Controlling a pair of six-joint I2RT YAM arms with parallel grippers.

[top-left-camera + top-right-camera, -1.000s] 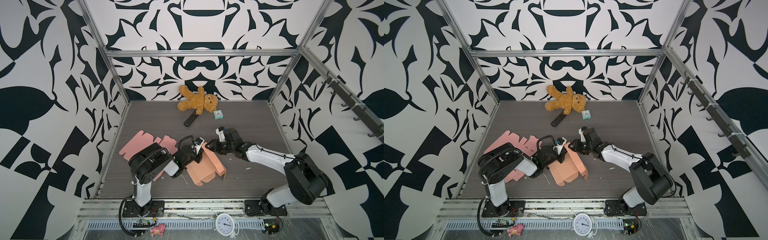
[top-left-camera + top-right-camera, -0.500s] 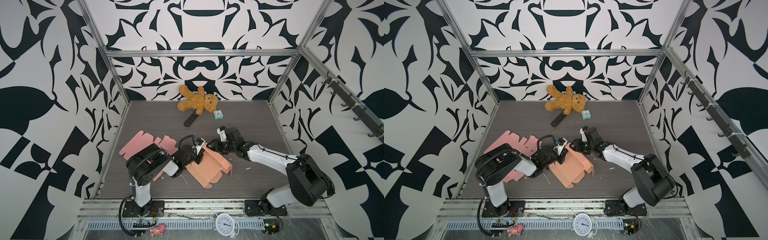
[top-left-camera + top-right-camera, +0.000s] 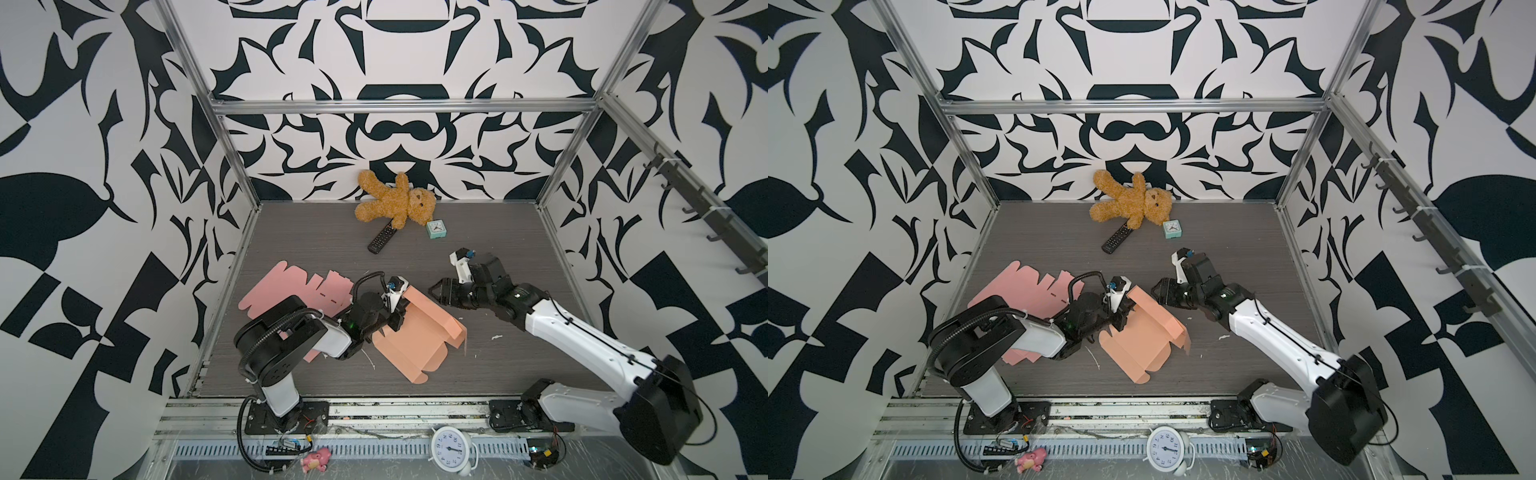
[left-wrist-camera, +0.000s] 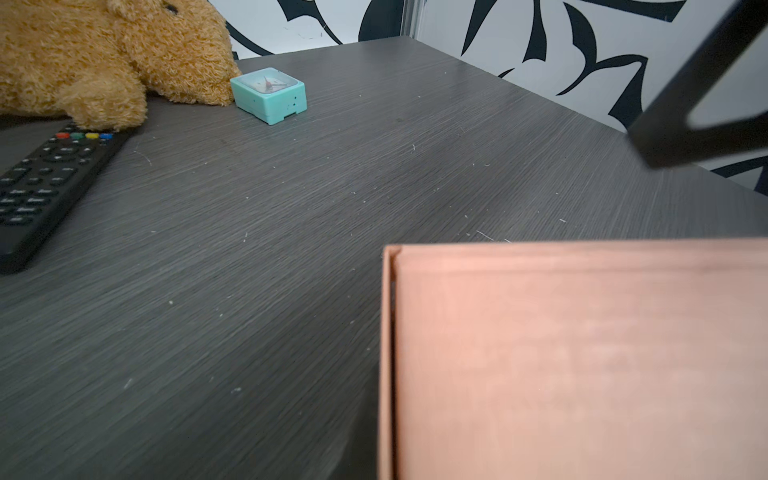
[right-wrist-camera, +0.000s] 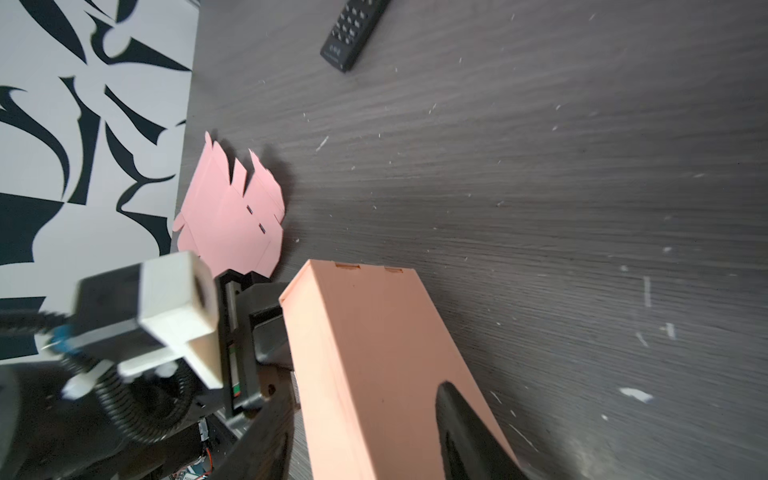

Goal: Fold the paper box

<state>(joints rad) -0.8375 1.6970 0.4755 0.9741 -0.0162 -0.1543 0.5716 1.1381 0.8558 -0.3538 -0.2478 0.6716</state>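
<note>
Here the left gripper [image 3: 394,322] pinches one edge of the box [image 3: 415,347], which lies half folded on the table [image 3: 311,232]. The right gripper [image 3: 435,291] hovers just beside its raised wall, jaws spread.

Both top views look steeply down from high at the front over the whole dark grey wood-grain tabletop [image 3: 478,232]. The left wrist camera skims low toward the back, close behind the folded salmon-orange paper box [image 4: 582,361]. The right wrist camera looks down on that box from near; all views share the black remote control [image 5: 353,33].
</note>
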